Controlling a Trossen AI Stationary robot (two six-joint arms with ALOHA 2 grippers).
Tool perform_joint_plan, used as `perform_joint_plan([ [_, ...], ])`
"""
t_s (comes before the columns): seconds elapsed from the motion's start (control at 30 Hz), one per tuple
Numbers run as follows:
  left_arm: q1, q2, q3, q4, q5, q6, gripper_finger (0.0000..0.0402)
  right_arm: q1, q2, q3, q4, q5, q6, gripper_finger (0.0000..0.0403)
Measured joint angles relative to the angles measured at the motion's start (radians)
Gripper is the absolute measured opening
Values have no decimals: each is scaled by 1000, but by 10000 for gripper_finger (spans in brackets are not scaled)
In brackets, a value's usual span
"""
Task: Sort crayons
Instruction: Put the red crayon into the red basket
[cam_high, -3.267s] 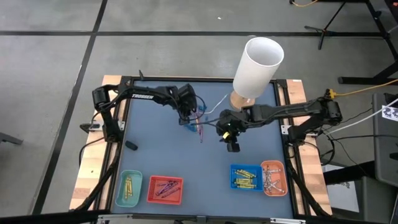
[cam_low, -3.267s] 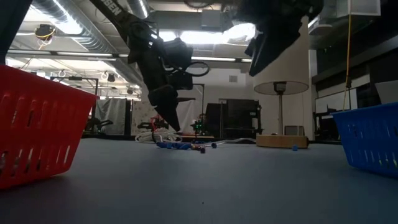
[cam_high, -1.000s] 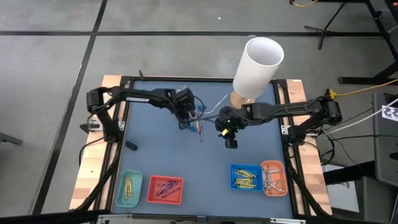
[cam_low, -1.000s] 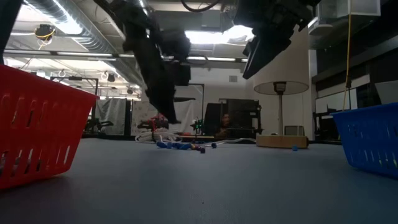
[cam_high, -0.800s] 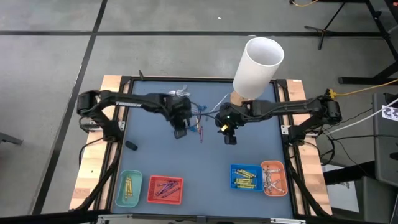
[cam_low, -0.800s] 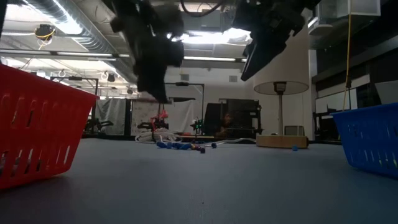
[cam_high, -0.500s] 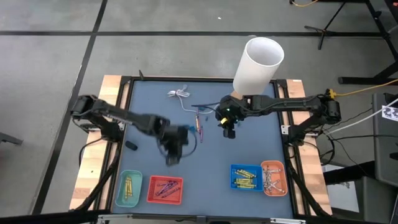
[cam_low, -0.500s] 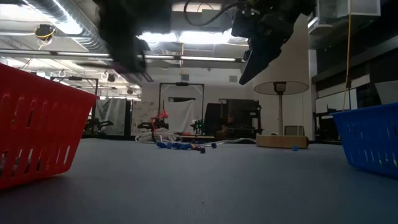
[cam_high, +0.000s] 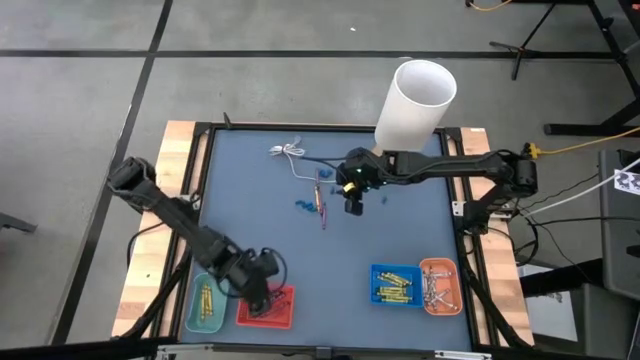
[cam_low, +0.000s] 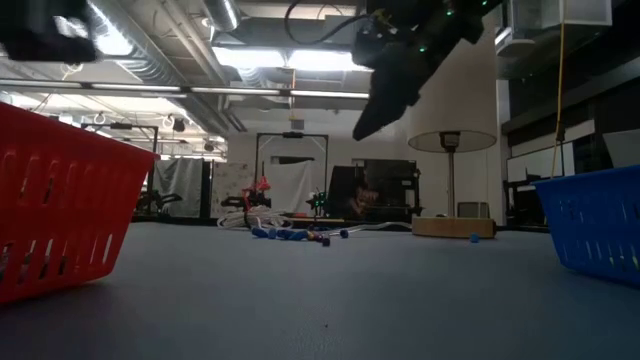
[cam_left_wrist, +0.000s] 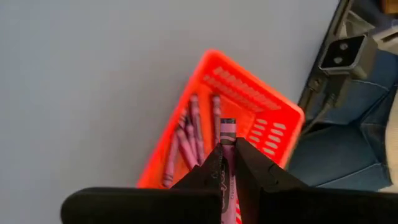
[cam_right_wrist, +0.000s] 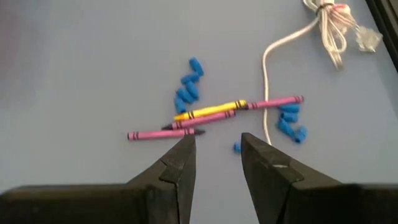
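My left gripper (cam_high: 263, 297) hangs over the red basket (cam_high: 284, 322) at the near left and is shut on a pink-purple crayon (cam_left_wrist: 227, 132). Several purple crayons (cam_left_wrist: 194, 134) lie in that basket. Mid-table at the far side, a yellow crayon (cam_right_wrist: 211, 110) and pink ones (cam_right_wrist: 163, 134) lie flat among blue bits (cam_right_wrist: 188, 87). My right gripper (cam_right_wrist: 217, 144) stands open just right of them in the high view (cam_high: 352, 205), touching nothing. My left gripper pinches the pink-purple crayon between its two fingers, which lie along its length. Its free end (cam_left_wrist: 227, 124) sticks out past the fingertips (cam_left_wrist: 212, 163). The fingers slant down from above, and the crayon is clear of the red basket below.
A teal basket (cam_high: 192, 300) with yellow crayons stands left of the red one. A blue basket (cam_high: 376, 272) and an orange one (cam_high: 455, 268) stand at the near right. A white cable (cam_right_wrist: 292, 37) lies beyond the loose crayons. A tall white cylinder (cam_high: 415, 100) stands at the far right.
My left gripper has swung from the crayon pile at the far middle to the near left, over the red basket, rolling as it went, after shutting on the crayon. My right gripper has gone left and toward the far edge, just right of the loose crayons.
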Motion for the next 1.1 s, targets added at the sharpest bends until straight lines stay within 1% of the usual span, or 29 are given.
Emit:
perform_joint_plan([
  [0.07,-41,0,1,3,-38,-46,5,0,23,0,40,-4,0,127],
  [0.17,-86,12,1,13,-105,-81,5,0,66,0,99,17,8,127],
  [0.33,-109,36,1,57,-120,-83,13,0,134,0,208,107,98,127],
  [0.43,-110,51,1,80,-125,-84,32,0,170,0,269,158,155,127],
  [0.67,-109,87,1,88,-145,-85,90,-6,249,-1,425,276,275,127],
  [0.73,-109,91,1,90,-145,-85,103,-11,275,0,469,273,309,127],
  [0.87,-109,90,1,91,-146,-83,118,-30,322,0,481,266,384,127],
  [0.93,-109,90,1,91,-146,-82,122,-35,344,0,484,266,422,127],
  [1.1,-109,90,1,90,-155,-82,123,-41,398,0,482,283,454,127],
])
